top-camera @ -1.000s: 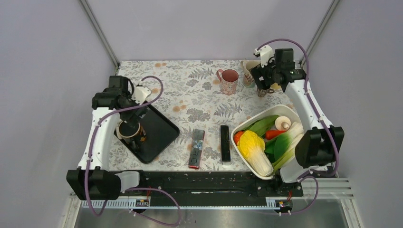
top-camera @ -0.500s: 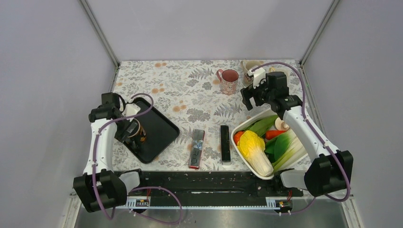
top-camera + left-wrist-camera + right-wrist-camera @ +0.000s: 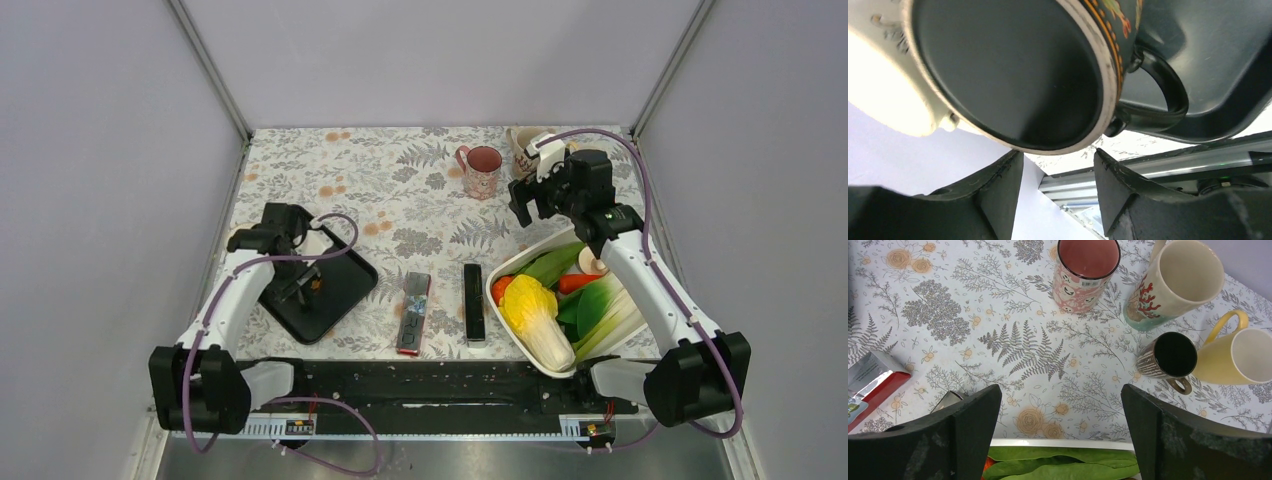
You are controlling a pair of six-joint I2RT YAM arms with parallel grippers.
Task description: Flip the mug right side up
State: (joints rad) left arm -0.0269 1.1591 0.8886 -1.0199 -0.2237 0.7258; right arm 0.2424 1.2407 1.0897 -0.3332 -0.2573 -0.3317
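The mug [image 3: 1008,75] fills the left wrist view: black, with an orange pattern, a cream-ringed flat base facing the camera and its handle [image 3: 1160,95] to the right. It is over the black tray [image 3: 345,285]. My left gripper [image 3: 1058,152] has its jaws partly closed, the tips just under the base rim and nothing between them. In the top view the left gripper [image 3: 298,283] hangs low over the tray and hides most of the mug. My right gripper [image 3: 1060,395] stands wide open above the tablecloth, far from this mug.
At the back right stand a pink mug [image 3: 1087,270], a cream coral-print mug [image 3: 1173,285], a striped brown mug [image 3: 1170,357] and a yellow mug [image 3: 1238,357]. A white bowl [image 3: 520,262] of vegetables sits right, a black remote [image 3: 473,302] and a red-grey packet [image 3: 413,312] mid-front.
The left gripper dropped from above the upside-down mug to low over the tray, its jaws narrowing. The right arm pulled back from the far mugs toward the bowl.
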